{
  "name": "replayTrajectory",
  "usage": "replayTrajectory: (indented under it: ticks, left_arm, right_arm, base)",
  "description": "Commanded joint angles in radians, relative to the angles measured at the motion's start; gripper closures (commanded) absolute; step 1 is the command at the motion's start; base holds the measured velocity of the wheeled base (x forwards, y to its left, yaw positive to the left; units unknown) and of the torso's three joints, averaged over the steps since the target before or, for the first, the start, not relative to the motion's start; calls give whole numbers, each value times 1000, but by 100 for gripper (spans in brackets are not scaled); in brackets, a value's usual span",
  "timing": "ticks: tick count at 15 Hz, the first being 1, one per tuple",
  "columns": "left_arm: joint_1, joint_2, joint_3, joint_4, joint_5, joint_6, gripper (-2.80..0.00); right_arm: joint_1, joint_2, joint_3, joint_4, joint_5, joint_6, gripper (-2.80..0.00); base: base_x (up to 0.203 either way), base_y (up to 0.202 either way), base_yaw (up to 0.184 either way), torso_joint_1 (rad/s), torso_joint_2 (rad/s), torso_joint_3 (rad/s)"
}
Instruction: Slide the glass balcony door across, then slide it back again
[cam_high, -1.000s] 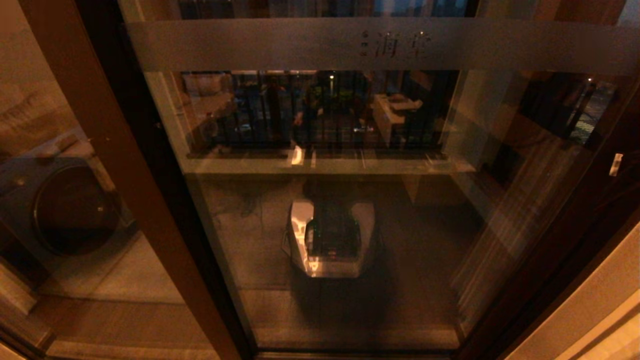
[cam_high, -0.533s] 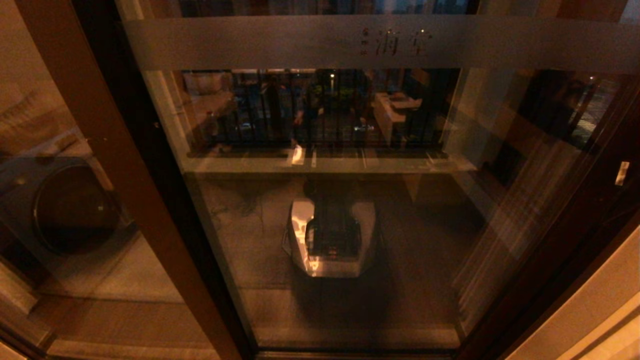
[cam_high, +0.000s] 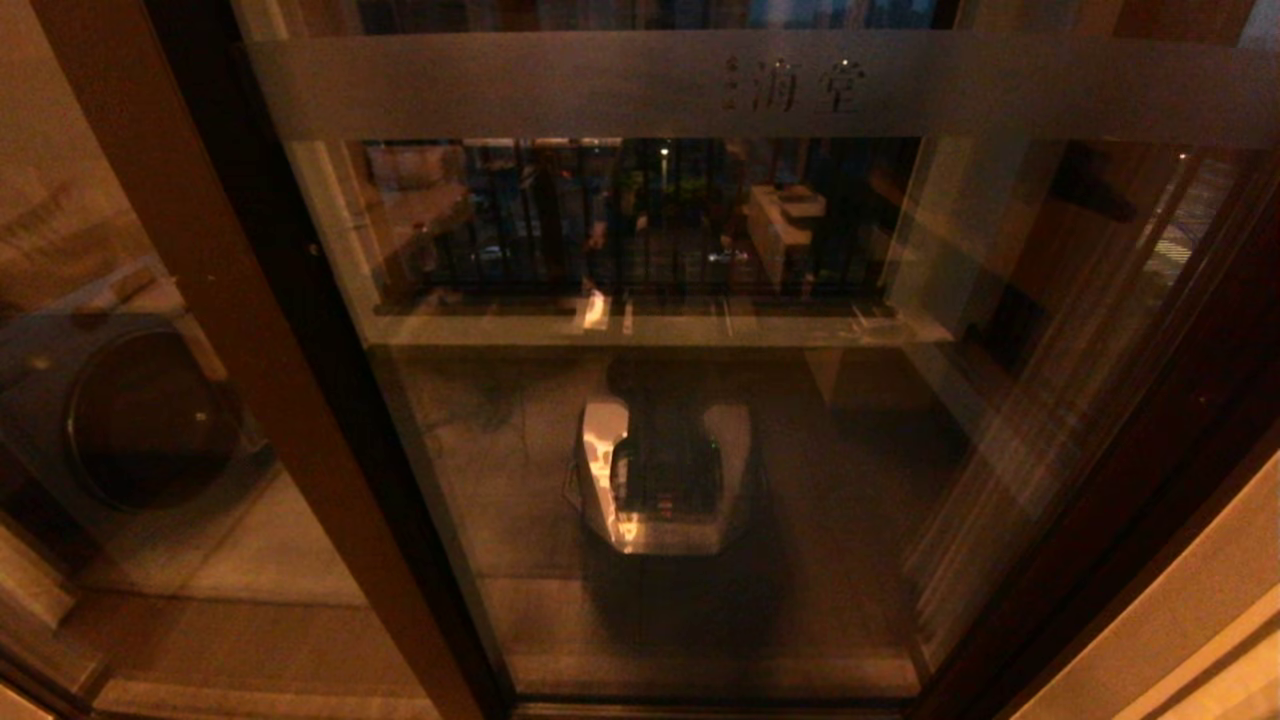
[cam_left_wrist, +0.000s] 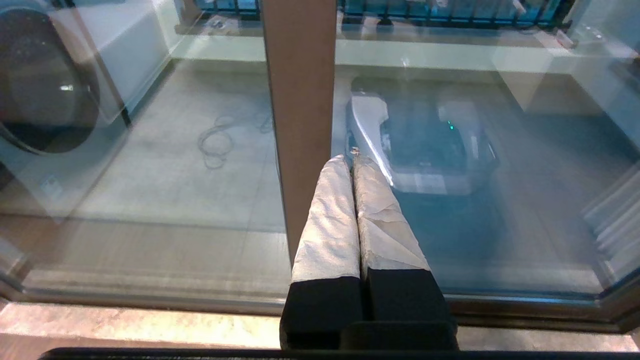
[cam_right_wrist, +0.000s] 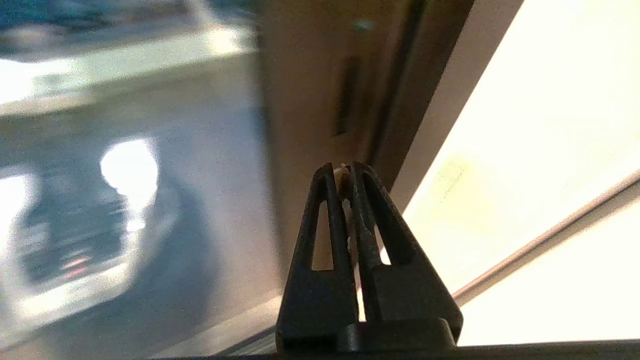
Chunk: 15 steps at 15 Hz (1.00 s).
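The glass balcony door (cam_high: 700, 420) fills the middle of my head view, straight ahead at twelve o'clock. Its frosted band (cam_high: 760, 88) with the characters (cam_high: 806, 86) runs across the top of the pane. The door's left stile (cam_high: 330, 420) lies just behind a lighter brown post (cam_high: 220, 330) that slants down at about ten o'clock, and its dark right stile (cam_high: 1130, 470) runs down at about two o'clock, next to a pale wall (cam_high: 1200, 620) at four o'clock.

Through the glass I see the balcony floor (cam_high: 500, 450) and a low ledge (cam_high: 650, 328) with dark railings (cam_high: 640, 215) above it; the silver shape at centre is my own base reflected in the glass. At nine o'clock, behind the other pane, sits a washing machine (cam_high: 130, 420) with a round dark door.

Neither of my arms shows in the head view. In the left wrist view my left gripper (cam_left_wrist: 354, 162) has its cloth-wrapped fingers (cam_left_wrist: 327, 220) pressed together with nothing between them, tips against or just short of the brown post (cam_left_wrist: 300, 100); I cannot tell which. In the right wrist view my right gripper (cam_right_wrist: 342, 172) has its black fingers (cam_right_wrist: 320, 225) closed with only a thin slit between them, empty, pointing at the door's stile (cam_right_wrist: 310, 100) just below a small dark recessed handle (cam_right_wrist: 346, 95).
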Motion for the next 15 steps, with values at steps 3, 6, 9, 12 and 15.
replayTrajectory:
  ticks: [3,6,9,12,15]
  left_arm:
    - [0,1,0,0,0,0,0]
    - [0,1,0,0,0,0,0]
    - [0,1,0,0,1,0,0]
    - [0,1,0,0,1,0,0]
    - [0,1,0,0,1,0,0]
  right_arm:
    - [-62,-366,13,256,483,36,0]
    - [-89,-541,-96,509,684,47,0]
    - [-6,-648,-271,850,855,51,0]
    - [250,-705,-380,1123,885,66,0]
    - [329,-879,-406,1261,837,76,0]
  base:
    - [0,0,0,0,0,0]
    - [0,0,0,0,0,0]
    - [0,0,0,0,0,0]
    - [0,0,0,0,0,0]
    - [0,0,0,0,0,0]
